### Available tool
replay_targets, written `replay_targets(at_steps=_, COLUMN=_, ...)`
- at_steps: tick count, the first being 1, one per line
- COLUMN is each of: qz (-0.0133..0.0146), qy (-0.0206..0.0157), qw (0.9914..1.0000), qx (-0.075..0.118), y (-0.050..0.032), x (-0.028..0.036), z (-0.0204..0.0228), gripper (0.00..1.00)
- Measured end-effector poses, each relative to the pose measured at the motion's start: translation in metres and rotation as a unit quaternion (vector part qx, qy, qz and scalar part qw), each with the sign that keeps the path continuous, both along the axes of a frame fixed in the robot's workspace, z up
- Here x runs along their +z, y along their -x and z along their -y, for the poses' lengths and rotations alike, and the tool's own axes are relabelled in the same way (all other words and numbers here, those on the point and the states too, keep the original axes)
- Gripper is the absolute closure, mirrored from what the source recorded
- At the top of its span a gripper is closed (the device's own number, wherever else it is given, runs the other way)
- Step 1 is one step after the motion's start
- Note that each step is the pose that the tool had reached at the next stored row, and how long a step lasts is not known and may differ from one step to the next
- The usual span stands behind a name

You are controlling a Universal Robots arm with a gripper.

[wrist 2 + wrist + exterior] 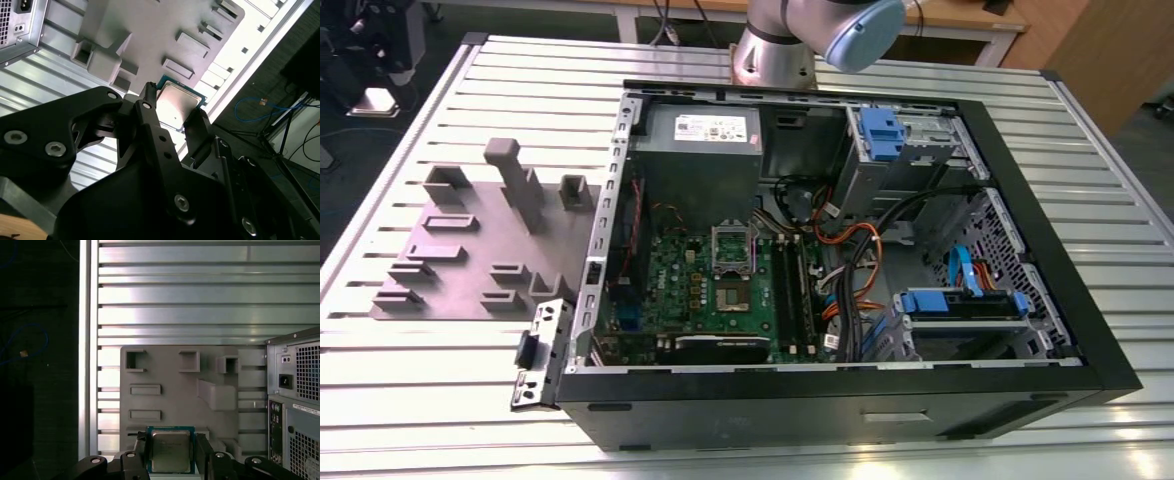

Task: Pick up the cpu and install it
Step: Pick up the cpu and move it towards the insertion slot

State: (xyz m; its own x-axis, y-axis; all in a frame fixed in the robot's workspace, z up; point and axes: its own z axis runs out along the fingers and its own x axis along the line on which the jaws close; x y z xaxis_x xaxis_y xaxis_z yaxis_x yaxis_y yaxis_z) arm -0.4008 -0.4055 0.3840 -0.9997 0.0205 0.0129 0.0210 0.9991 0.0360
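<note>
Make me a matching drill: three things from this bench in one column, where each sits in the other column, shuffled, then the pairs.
1. cpu
2. motherboard
3. grey fixture tray

A. on the slatted table, beside the computer case
B. between the fingertips of the gripper
C. inside the open computer case

Pairs: 1-B, 2-C, 3-A

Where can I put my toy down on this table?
Bare ribbed table lies around the grey tray at the exterior view's left, and beyond the computer case at its right. The tray's blocks and the case's cabled inside are crowded, and the gripper grips the cpu near the tray.
</note>
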Motion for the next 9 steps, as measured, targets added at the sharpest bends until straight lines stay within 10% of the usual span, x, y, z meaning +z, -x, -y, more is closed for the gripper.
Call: replay_targets(at_steps=9, qz=0.0000, qy=0.0000, qw=1.00000, qx=0.000, y=-0.0054, x=0.0000, z=0.0000, gripper=0.53)
